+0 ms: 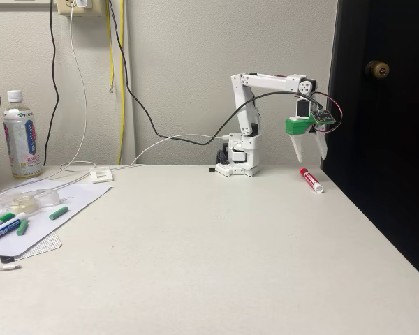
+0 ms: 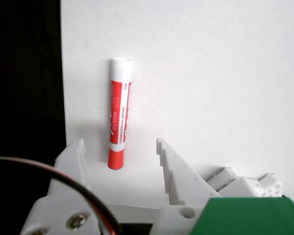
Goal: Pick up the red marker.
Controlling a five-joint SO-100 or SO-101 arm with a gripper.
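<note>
White jointed arm [image 1: 265, 82]; green wrist block [image 1: 297, 125]; black cable; silver screws.

Your arm [image 1: 269, 84] reaches out to the right in the fixed view, forearm level, wrist bent straight down. Your gripper [image 1: 311, 155] hangs clear of the table, jaws spread apart, white fingers [image 2: 174, 169] pointing downward, holding nothing.
</note>
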